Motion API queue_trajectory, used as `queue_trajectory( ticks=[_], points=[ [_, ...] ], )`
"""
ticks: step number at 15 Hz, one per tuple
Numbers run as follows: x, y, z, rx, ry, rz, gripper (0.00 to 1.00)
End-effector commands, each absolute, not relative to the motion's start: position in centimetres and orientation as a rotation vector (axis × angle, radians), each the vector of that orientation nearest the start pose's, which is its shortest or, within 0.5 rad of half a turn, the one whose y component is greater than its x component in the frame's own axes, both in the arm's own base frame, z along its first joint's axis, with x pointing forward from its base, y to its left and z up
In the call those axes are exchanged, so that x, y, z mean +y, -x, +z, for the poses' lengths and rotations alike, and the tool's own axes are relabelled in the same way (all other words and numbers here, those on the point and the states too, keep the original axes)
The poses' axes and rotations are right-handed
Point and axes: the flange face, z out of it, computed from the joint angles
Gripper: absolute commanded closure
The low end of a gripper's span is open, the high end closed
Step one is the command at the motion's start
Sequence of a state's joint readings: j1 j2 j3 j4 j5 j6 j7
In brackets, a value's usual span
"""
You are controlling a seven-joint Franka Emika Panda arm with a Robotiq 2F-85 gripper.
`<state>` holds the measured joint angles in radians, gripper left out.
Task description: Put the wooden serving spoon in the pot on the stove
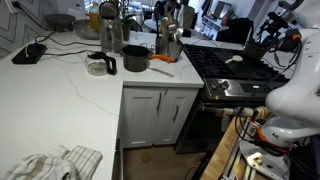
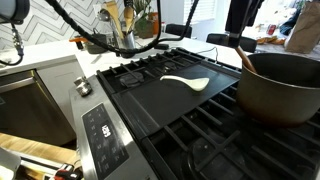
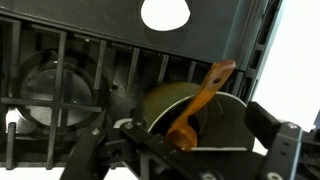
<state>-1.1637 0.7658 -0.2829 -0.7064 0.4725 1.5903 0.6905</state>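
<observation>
The stove point(image 2: 200, 125) has black grates and shows in both exterior views point(image 1: 215, 65). A dark pot point(image 2: 280, 85) stands on its right-hand grates. The wooden serving spoon point(image 2: 245, 55) leans inside the pot with one end sticking up over the rim. In the wrist view the spoon point(image 3: 205, 100) lies slanted in the pot point(image 3: 230, 115), its handle end nearest the camera. My gripper point(image 3: 182, 148) hangs right above the pot, its fingers spread wide on either side of the spoon and not touching it. It shows as a dark shape above the pot in an exterior view point(image 2: 240, 25).
A white spoon point(image 2: 188, 82) lies on the flat black griddle in the middle of the stove. A utensil holder point(image 2: 122, 30) stands behind the stove. On the white counter point(image 1: 70, 85) are a black pot point(image 1: 135, 60), jars and a cloth point(image 1: 50, 165).
</observation>
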Motion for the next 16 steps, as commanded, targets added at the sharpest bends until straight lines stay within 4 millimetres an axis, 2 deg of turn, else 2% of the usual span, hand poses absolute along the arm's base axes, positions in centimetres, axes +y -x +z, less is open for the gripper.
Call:
queue_trajectory(
  ticks=[1, 3, 5, 9, 12, 13, 16],
  points=[
    [-69.5, -23.2, 56.4, 2.412, 1.691, -0.282, 0.0],
    [-68.6, -23.7, 57.6, 2.353, 1.812, -0.311, 0.0],
    [-67.4, -24.3, 58.0, 2.251, 1.974, -0.308, 0.0],
    [-64.0, -25.8, 56.2, 2.03, 2.21, -0.155, 0.0],
    [-61.5, -26.0, 54.8, 1.834, 2.347, -0.078, 0.0],
    [-63.8, -27.0, 55.6, 1.948, 2.28, -0.142, 0.0],
    [-62.4, -26.8, 55.0, 1.862, 2.328, -0.103, 0.0]
  ],
)
